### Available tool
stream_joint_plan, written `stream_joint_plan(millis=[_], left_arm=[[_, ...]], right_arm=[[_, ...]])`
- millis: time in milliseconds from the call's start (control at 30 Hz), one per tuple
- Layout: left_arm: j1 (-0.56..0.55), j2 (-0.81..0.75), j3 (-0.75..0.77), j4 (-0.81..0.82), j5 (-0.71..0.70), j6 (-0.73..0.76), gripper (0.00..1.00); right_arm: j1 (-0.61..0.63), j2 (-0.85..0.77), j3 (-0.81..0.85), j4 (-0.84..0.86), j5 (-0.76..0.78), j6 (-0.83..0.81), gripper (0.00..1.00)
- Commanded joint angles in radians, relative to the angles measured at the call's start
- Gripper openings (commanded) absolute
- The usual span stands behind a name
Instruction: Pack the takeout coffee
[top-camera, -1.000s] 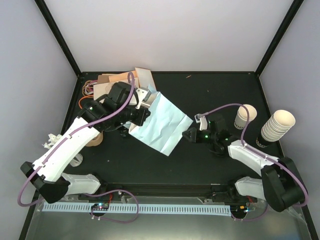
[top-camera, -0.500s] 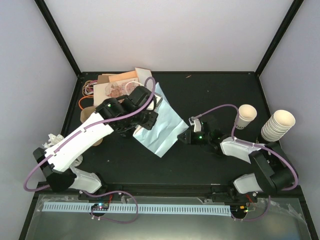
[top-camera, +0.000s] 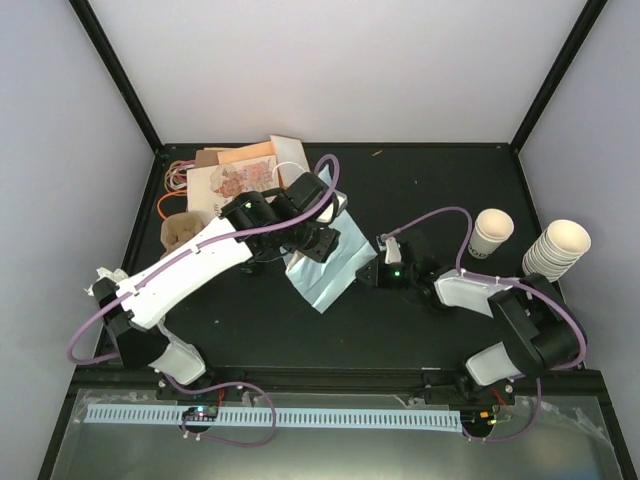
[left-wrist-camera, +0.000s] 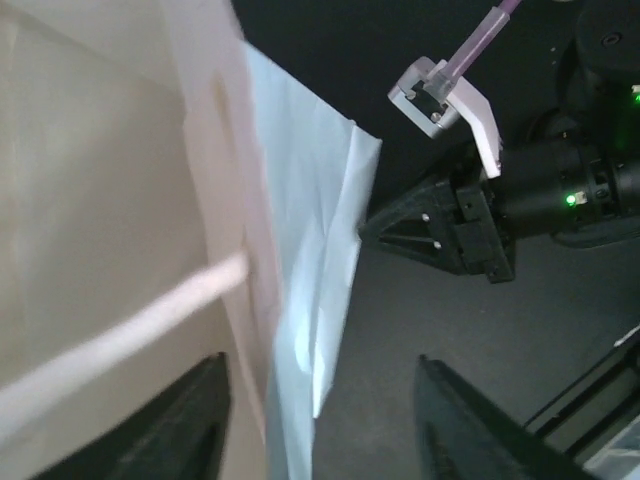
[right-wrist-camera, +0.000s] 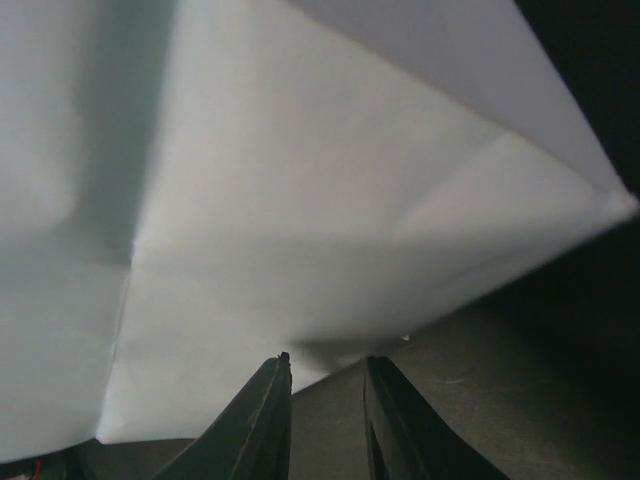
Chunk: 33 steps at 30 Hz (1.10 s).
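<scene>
A pale blue-white paper bag (top-camera: 326, 272) lies mid-table, partly under my left arm. My left gripper (top-camera: 318, 243) is over its upper end. In the left wrist view the bag's edge runs down between the spread jaws of the left gripper (left-wrist-camera: 320, 425), nearer the left finger, and is not clamped. My right gripper (top-camera: 366, 272) points at the bag's right edge. Up close, the right gripper (right-wrist-camera: 327, 372) has a narrow gap with only table showing, just under the bag (right-wrist-camera: 300, 190). The takeout coffee is out of view.
A lidless cream cup (top-camera: 491, 232) and a stack of cream cups (top-camera: 555, 250) stand at the right. A brown pulp carrier (top-camera: 180, 230) sits at the left, with brown paper bags (top-camera: 238, 172) and orange cord (top-camera: 176, 178) behind it. Black frame posts bound the table.
My left arm swung right, and the bag it held turned and now shows narrower. Its jaws went from shut on the bag to open. The right gripper crept left towards the bag.
</scene>
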Motion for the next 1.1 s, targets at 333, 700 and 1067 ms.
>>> stream_joint_plan(millis=[333,700,1067], left_arm=[[-0.008,-0.094,0.055,0.117,0.158,0.047,0.7],[0.01,-0.222,0.065,0.122,0.084,0.084,0.86],[0.201,-0.368,0.0,0.109,0.125,0.051,0.96]], right_arm=[[0.006,-0.252,0.0,-0.253,0.292,-0.074,0.25],[0.005,-0.51,0.046,-0.417,0.457,-0.109,0.26],[-0.002,-0.554,0.212,-0.575,0.42,-0.117,0.45]])
